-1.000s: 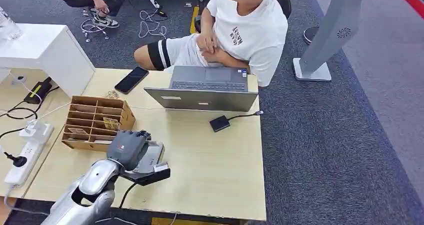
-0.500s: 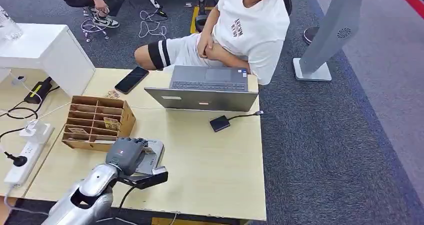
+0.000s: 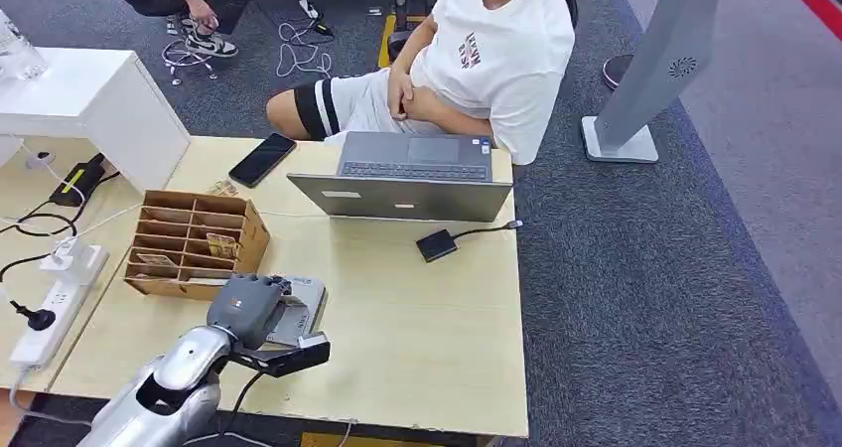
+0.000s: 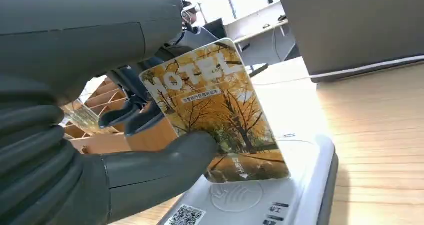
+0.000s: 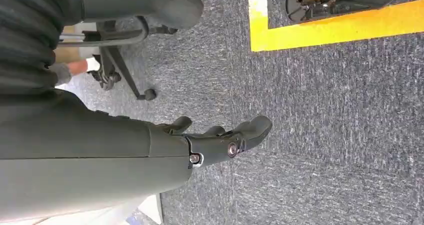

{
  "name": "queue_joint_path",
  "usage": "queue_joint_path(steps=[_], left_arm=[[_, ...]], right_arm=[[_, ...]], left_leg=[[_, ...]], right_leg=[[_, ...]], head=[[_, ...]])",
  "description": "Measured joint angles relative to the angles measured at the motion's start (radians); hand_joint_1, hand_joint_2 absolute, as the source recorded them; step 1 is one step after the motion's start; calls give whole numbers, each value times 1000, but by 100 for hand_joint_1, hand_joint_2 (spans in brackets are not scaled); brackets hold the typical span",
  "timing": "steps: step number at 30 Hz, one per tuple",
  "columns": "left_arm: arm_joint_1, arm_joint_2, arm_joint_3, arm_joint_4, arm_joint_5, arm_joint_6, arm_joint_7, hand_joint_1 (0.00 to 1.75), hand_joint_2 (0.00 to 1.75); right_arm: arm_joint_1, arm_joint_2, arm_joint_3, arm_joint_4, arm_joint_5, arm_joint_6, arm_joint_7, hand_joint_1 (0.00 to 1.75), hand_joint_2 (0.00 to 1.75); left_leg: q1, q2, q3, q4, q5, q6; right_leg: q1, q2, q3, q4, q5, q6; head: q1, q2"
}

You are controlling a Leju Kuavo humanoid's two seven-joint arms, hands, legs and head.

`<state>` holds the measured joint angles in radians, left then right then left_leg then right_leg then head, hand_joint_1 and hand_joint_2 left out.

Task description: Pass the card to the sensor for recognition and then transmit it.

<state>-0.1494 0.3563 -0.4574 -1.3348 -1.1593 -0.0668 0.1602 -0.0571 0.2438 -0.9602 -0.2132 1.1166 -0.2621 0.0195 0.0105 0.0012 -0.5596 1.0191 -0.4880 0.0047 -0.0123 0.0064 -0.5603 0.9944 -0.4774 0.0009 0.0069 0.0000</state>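
My left hand [image 3: 243, 308] hovers over the grey card reader [image 3: 303, 303] near the table's front edge. In the left wrist view the hand [image 4: 100, 150] pinches a yellow hotel card [image 4: 215, 110] with autumn trees between thumb and fingers, its lower edge touching or just above the sensor pad [image 4: 280, 195]. My right hand [image 5: 220, 140] hangs beside my body over grey carpet, fingers loosely extended and holding nothing.
A cardboard card organiser [image 3: 194, 243] stands to the left of the reader, a little further back. An open laptop [image 3: 407, 179], a black phone [image 3: 261, 158] and a small black box [image 3: 436, 244] with its cable lie on the table [image 3: 427, 348]. A seated person [image 3: 477, 60] faces the laptop. Power strips [image 3: 50, 308] lie left.
My left hand has dropped lower and drawn slightly toward me onto the card reader. The person behind the laptop has shifted a little.
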Motion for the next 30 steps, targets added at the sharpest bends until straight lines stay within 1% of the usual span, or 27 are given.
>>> queue_joint_path(steps=[4,6,10,12,15,17,20,23,25,30], left_arm=[[0,2,-1,2,2,1,0,175,175],[0,3,-2,3,6,20,-3,175,175],[-10,-5,0,-5,16,159,-13,175,175],[-29,-16,12,-32,10,207,-9,175,175],[-65,-28,47,-79,9,249,4,175,175],[-95,-31,72,-100,8,269,5,175,175],[-171,-27,107,-107,6,285,-9,175,175],[-256,-17,144,-91,-6,336,-30,175,175],[-312,-13,164,-53,-27,370,-38,175,175],[-441,-5,190,78,-40,355,-38,175,175]], right_arm=[[0,0,0,0,0,0,0,0,175],[0,0,0,0,0,0,0,0,175],[1,0,-1,-3,2,9,4,0,175],[0,0,-2,-4,11,10,1,0,175],[1,0,-2,-4,18,12,-3,0,175],[0,0,-2,-4,30,15,-8,0,175],[-1,0,-1,-4,54,23,-21,0,175],[-3,0,2,-3,72,27,-23,0,175],[-3,0,11,-3,85,29,-23,0,175],[-6,-3,16,-3,87,42,-30,0,175]], left_leg=[[0,0,1,0,0,0],[0,0,1,0,0,0],[0,0,0,0,1,-1],[0,-1,0,0,2,-1],[0,0,0,0,2,-1],[0,-1,0,0,2,-1],[0,-1,-1,0,2,-1],[1,-1,-1,0,2,-2],[1,-1,-1,0,2,-1],[1,-1,-1,0,3,-2]], right_leg=[[0,0,1,0,0,0],[0,0,1,0,0,0],[0,0,-1,0,0,0],[0,-1,0,0,0,0],[0,0,-1,0,1,0],[0,0,-1,0,1,0],[0,-1,-1,0,1,-1],[0,-1,-1,1,1,-1],[0,-1,-1,1,1,-1],[0,-1,-1,1,1,-1]], head=[[0,0],[0,0],[0,0],[0,0],[0,0],[0,0],[0,0],[0,0],[0,0],[0,0]])
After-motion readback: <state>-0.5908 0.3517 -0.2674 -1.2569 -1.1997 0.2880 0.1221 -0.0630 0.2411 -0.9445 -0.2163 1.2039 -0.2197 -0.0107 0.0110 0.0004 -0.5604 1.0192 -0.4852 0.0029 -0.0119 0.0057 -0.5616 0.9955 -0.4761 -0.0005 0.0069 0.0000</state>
